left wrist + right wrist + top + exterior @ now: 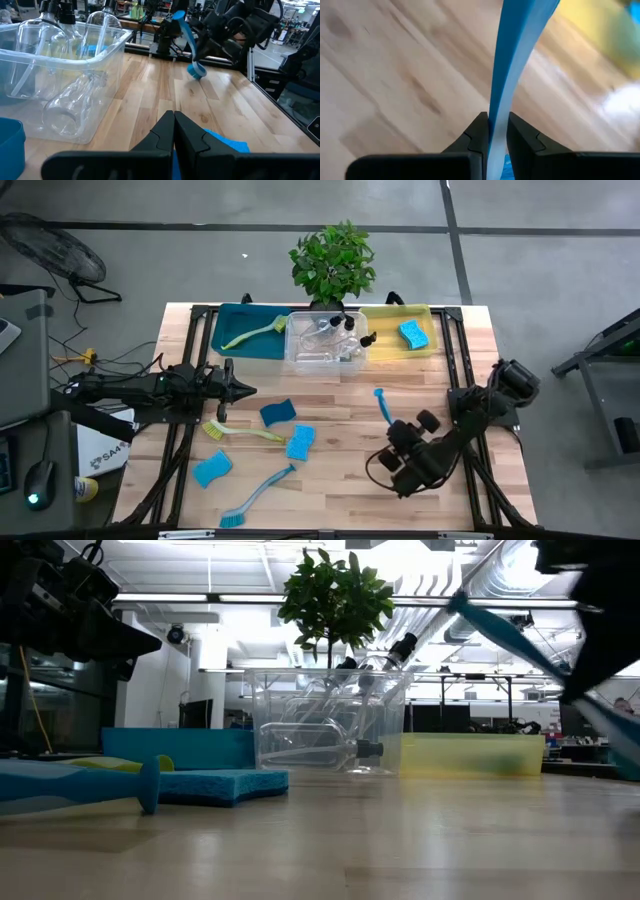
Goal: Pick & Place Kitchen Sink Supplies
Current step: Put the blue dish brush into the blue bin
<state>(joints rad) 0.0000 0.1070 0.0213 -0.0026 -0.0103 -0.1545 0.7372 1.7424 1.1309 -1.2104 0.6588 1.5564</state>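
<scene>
Nearest on the wooden table, a blue dish brush lies at the front left with its bristle head toward the near edge, and a blue sponge sits just to its left. A little farther in, a second blue sponge lies beside the handle end of a yellow-green dish brush, and a third blue sponge rests just beyond that.

On the right side, the right gripper is clamped on the handle of another blue brush, its two fingers pressed against the flat blue handle. That brush is raised off the wood and tilted, its handle end pointing toward the far bins. Opposite it, the left gripper hangs above the left middle of the table with its fingers pressed together on nothing, pointing to the right.

Along the far edge stand three bins in a row. The teal bin on the left holds one yellow-green brush. The clear bin in the middle holds clear pump bottles with black tops. The yellow bin on the right holds one blue sponge. Behind the clear bin stands a potted plant.
</scene>
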